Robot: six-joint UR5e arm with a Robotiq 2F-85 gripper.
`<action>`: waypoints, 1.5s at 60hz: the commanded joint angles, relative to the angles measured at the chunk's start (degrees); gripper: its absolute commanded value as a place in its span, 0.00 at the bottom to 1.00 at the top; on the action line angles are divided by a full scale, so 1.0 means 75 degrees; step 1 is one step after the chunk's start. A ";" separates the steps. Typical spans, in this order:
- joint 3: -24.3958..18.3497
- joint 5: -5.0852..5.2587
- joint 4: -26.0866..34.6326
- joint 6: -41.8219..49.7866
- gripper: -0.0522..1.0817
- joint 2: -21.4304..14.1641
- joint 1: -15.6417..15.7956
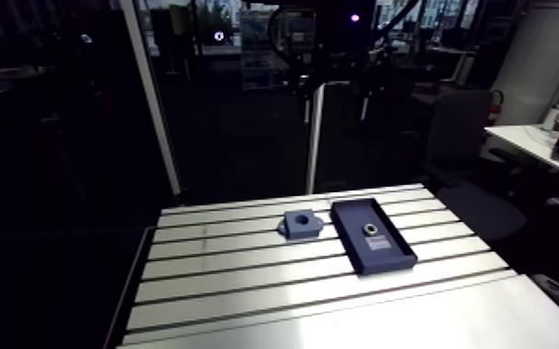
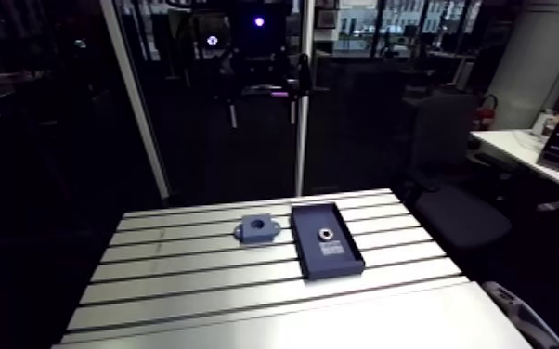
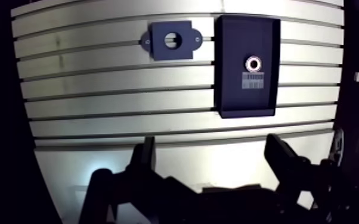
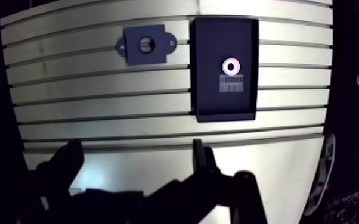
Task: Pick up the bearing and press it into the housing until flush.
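On the slotted table (image 1: 246, 278) a dark, shallow tray (image 1: 357, 213) lay lengthwise from near to far. The bearing (image 3: 253, 64), a small bright ring, sat in it toward the far half. Just nearer than the bearing a pale label (image 3: 253, 81) was stuck to the tray floor. It carried dark bars like a barcode and no writing could be read on it. No brand mark showed on any part.

The housing (image 1: 302, 223), a dark blue block with a round bore and small ears at its sides, stood just left of the tray near its far end, with a narrow strip of table between them. Its bore was empty.

In the wrist view the gripper (image 3: 212, 146) hung over the near part of the table, well short of both parts. Its jaws were spread wide with nothing between them. The finger bases were cut off and merged into shadow, so their detail was hard to make out.
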 commanded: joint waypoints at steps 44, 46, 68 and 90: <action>0.0835 0.0003 -0.2250 -0.1840 0.05 0.1683 -0.1098; 0.0870 0.0001 -0.2307 -0.1840 0.05 0.1706 -0.1108; 0.1307 -0.0009 -0.2739 -0.1852 0.07 0.1828 -0.1400; 0.1596 -0.0034 -0.3116 -0.1862 0.15 0.1955 -0.1481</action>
